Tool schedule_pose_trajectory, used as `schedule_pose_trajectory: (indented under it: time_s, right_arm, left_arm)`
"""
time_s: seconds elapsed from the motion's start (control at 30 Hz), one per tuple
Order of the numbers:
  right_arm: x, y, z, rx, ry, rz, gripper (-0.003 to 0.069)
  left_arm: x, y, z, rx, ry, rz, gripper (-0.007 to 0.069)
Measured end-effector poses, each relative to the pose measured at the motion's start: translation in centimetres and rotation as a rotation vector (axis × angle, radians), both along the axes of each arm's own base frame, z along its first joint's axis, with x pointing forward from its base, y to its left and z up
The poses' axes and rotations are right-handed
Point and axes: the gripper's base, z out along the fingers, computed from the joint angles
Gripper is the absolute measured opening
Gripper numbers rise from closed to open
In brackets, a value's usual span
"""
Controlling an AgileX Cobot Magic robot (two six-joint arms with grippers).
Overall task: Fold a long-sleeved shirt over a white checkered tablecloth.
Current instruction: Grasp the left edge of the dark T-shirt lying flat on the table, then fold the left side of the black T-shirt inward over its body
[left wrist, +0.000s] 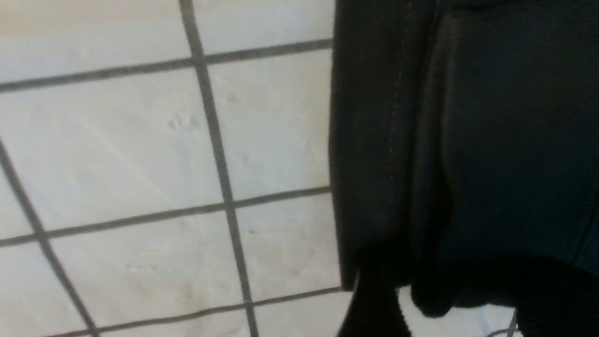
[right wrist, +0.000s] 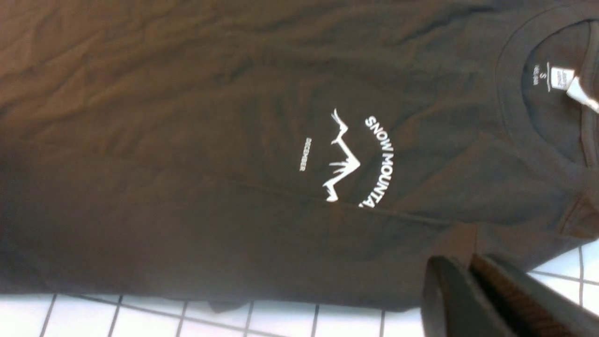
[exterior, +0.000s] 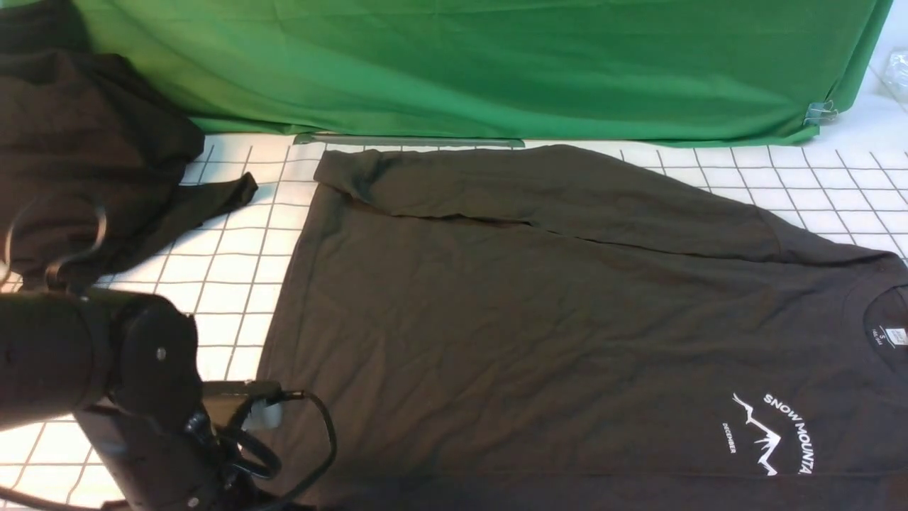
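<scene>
The long-sleeved shirt (exterior: 539,312) lies flat on the white checkered tablecloth (exterior: 234,277), collar to the right, its far sleeve folded across the body. A near fold covers the end of the white mountain print (right wrist: 348,159). My left arm (exterior: 149,397) reaches down at the shirt's hem corner. In the left wrist view, my left gripper (left wrist: 463,309) stands open, dark fingers (left wrist: 374,304) apart, with the shirt's hem edge (left wrist: 435,281) drooping between them. My right gripper (right wrist: 468,260) is shut and empty above the shirt near the shoulder; it is out of the front view.
A heap of blacker plain garments (exterior: 78,156) lies at the back left, one strip (exterior: 213,199) reaching toward the shirt. A green fabric sheet (exterior: 496,71) hangs along the back, held by a clip (exterior: 821,111) at the right.
</scene>
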Motion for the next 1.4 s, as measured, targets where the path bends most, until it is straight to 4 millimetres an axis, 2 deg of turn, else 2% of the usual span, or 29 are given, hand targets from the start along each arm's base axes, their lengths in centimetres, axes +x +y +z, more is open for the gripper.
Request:
schedule_pose_trajectory:
  time_s: [0.13, 0.27, 0.37, 0.4, 0.53, 0.57, 0.83, 0.93, 0.97, 1.0, 1.03, 1.1, 1.13, 1.17, 1.23, 1.27, 1.3, 1.33, 1.37, 1.4]
  right_arm:
    - [0.0, 0.0, 0.0, 0.0, -0.004, -0.001, 0.0068]
    - [0.0, 0.0, 0.0, 0.0, -0.004, -0.001, 0.0071]
    - [0.0, 0.0, 0.0, 0.0, -0.002, 0.0, 0.0071]
    - [0.0, 0.0, 0.0, 0.0, -0.002, 0.0, 0.0071]
    - [0.0, 0.0, 0.0, 0.0, -0.001, 0.0, 0.0073]
    - [0.0, 0.0, 0.0, 0.0, -0.001, 0.0, 0.0073]
    - [0.0, 0.0, 0.0, 0.0, -0.001, 0.0, 0.0074]
    - [0.0, 0.0, 0.0, -0.001, -0.001, 0.0, 0.008]
    - [0.0, 0.0, 0.0, -0.001, -0.001, 0.0, 0.0083]
    - [0.0, 0.0, 0.0, -0.001, -0.001, 0.0, 0.0083]
    - [0.0, 0.0, 0.0, -0.001, -0.001, 0.0, 0.0085]
    - [0.0, 0.0, 0.0, -0.001, -0.001, 0.0, 0.009]
    - [0.0, 0.0, 0.0, -0.001, -0.001, 0.0, 0.009]
    - [0.0, 0.0, 0.0, -0.001, -0.001, 0.0, 0.0095]
    - [0.0, 0.0, 0.0, 0.0, -0.001, 0.0, 0.0098]
    - [0.0, 0.0, 0.0, 0.0, -0.001, 0.0, 0.0099]
    - [0.0, 0.0, 0.0, 0.0, -0.001, 0.0, 0.0101]
    - [0.0, 0.0, 0.0, 0.0, -0.001, 0.0, 0.0101]
    - [0.0, 0.0, 0.0, 0.0, -0.001, 0.0, 0.0101]
    - [0.0, 0.0, 0.0, 0.0, -0.001, 0.0, 0.0103]
  left_arm:
    - [0.3, -0.2, 0.0, -0.021, -0.037, 0.009, 0.0393]
    - [0.6, -0.4, -0.4, -0.033, -0.044, 0.024, 0.0341]
    - [0.6, -0.4, -0.9, -0.022, -0.018, 0.02, 0.0235]
    - [0.6, -0.4, -0.9, -0.022, -0.018, 0.02, 0.0227]
    - [0.4, -0.4, -0.7, -0.033, -0.018, 0.007, 0.0045]
    - [0.2, -0.4, -0.5, -0.037, -0.019, 0.003, 0.0037]
    - [-1.0, 0.0, 4.4, -0.101, -0.1, -0.023, 0.003]
    - [-0.3, -0.2, 7.9, -0.136, -0.215, -0.024, 0.003]
    - [0.3, -0.3, 9.4, -0.143, -0.271, -0.031, 0.003]
    - [0.4, -0.4, 9.7, -0.143, -0.281, -0.032, 0.003]
    - [0.9, -0.4, 10.8, -0.145, -0.325, -0.036, 0.003]
    - [2.9, -0.6, 14.7, -0.136, -0.499, -0.04, 0.003]
    - [3.2, -0.6, 15.3, -0.133, -0.526, -0.04, 0.003]
    - [4.8, -0.7, 18.1, -0.12, -0.651, -0.03, 0.003]
    - [6.6, -0.5, 20.3, -0.111, -0.733, -0.005, 0.003]
    - [6.8, -0.6, 20.5, -0.113, -0.738, -0.004, 0.003]
    - [8.8, -0.4, 21.3, -0.112, -0.752, 0.026, 0.003]
    - [8.9, -0.3, 21.6, -0.114, -0.76, 0.029, 0.003]
    - [11.5, -0.2, 21.0, -0.105, -0.728, 0.039, 0.003]
    - [12.9, -0.1, 20.3, -0.101, -0.7, 0.044, 0.003]
